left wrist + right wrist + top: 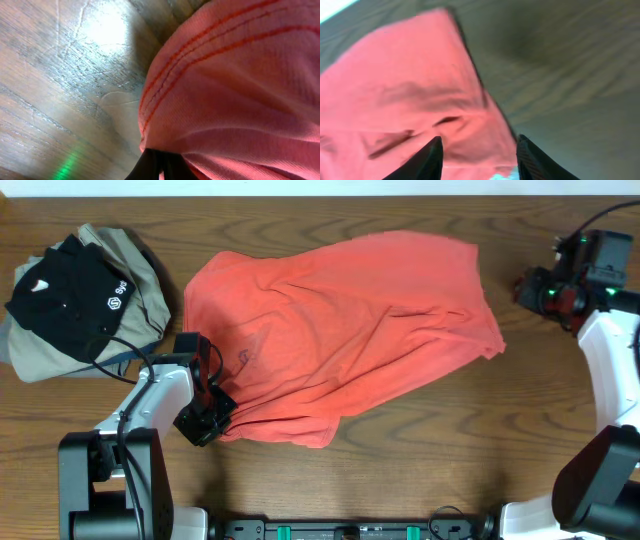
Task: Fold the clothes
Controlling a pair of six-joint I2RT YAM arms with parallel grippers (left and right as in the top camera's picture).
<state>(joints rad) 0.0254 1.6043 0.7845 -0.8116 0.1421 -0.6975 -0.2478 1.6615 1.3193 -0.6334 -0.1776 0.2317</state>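
Note:
The clothes, a coral-red T-shirt, lie crumpled across the middle of the wooden table, with a faint print showing through near the left side. My left gripper is at the shirt's near-left corner, shut on the stitched hem; its dark fingers pinch the cloth just above the wood. My right gripper hovers off the shirt's right edge, apart from it. In the right wrist view its gripper stands open, nothing between the fingers, and the shirt lies beyond them.
A black garment with white logos rests on a khaki-grey garment at the far left. Bare wood runs along the front, with the arm bases at both front corners.

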